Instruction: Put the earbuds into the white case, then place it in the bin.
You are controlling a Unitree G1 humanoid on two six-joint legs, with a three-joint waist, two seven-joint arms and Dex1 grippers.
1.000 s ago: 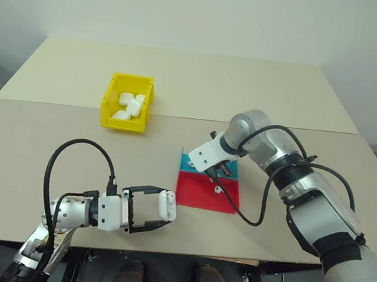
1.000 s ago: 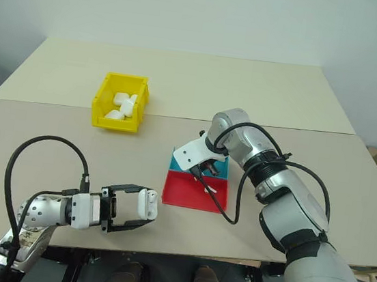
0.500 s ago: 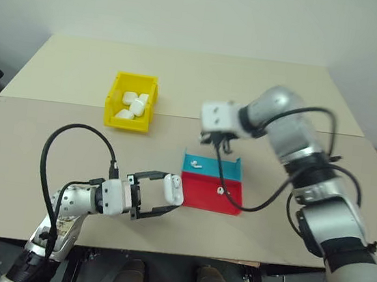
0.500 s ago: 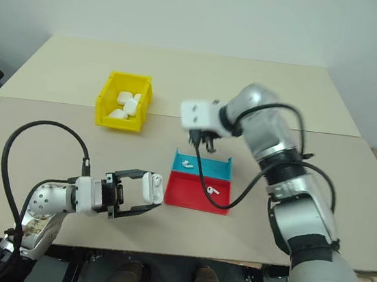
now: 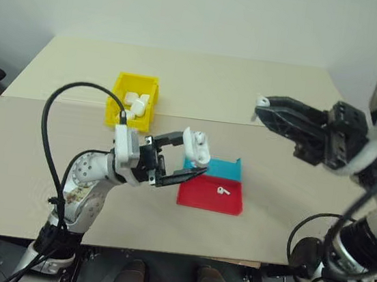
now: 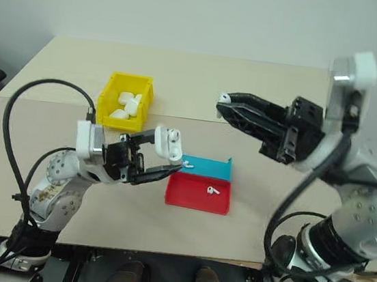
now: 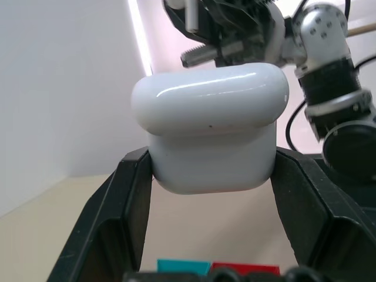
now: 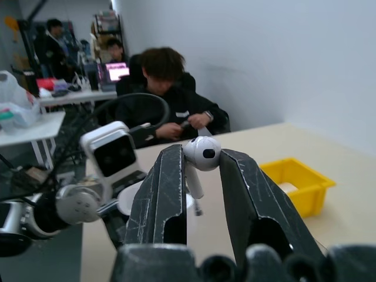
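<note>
1. My left gripper (image 5: 185, 156) was clamped on the case (image 5: 197, 146), held above the tabletop (image 5: 283, 97) just left of the blue tray (image 5: 223, 167).
2. My right gripper (image 8: 200, 161) pinched one earbud (image 8: 202, 154) between nearly closed fingers, up in the air near the right end of the blue tray.
3. A second earbud (image 5: 222, 191) lay in the red tray (image 5: 202, 198), close to the blue tray's near side; the bin (image 5: 119, 98), with other cases inside, stood beyond and left of the blue tray.
4. Risk, I judged: the earbud was gripped only at its head, so it could twist or slip out at insertion.
5. I could see that the lid was open.
</note>
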